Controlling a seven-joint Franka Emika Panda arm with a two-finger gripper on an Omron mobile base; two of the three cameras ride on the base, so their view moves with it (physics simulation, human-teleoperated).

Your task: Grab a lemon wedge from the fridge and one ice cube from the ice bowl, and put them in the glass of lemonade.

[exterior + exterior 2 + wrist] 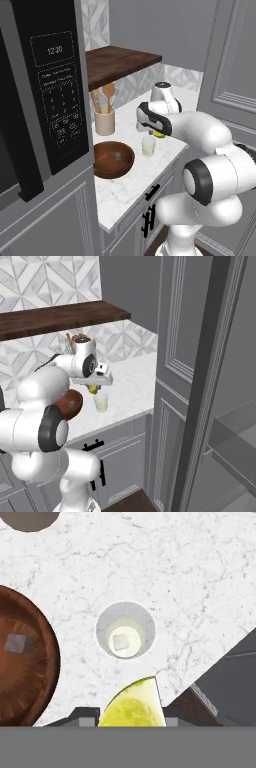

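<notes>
**Operator:** Jaws status?

**Inspector:** Closed on the lemon wedge (134,706). In the hand view the wedge sat between the two finger tips of the gripper (131,714), pointed tip toward the glass. In the left base view the wedge (158,133) showed as a yellow-green spot under the gripper (156,131).

**Operator:** Position of the wedge relative to the glass of lemonade?

**Inspector:** Above it and apart from it. The glass of lemonade (125,630) stood upright on the white marble counter (200,587). From the right base view the wedge (93,389) hung just above and slightly to one side of the glass (101,402).

**Operator:** Contents of the glass?

**Inspector:** Pale yellowish liquid, plus one small pale cube at the centre, seen from above.

**Operator:** Ice bowl?

**Inspector:** The ice bowl (22,662) rested on the counter beside the glass, not touching it. One ice cube (18,643) lay inside.

**Operator:** Surroundings?

**Inspector:** A beige utensil crock (104,121) with wooden spoons stood behind the bowl, below a dark wooden shelf (120,62). A microwave (45,95) occupied the near left of the left base view.
</notes>
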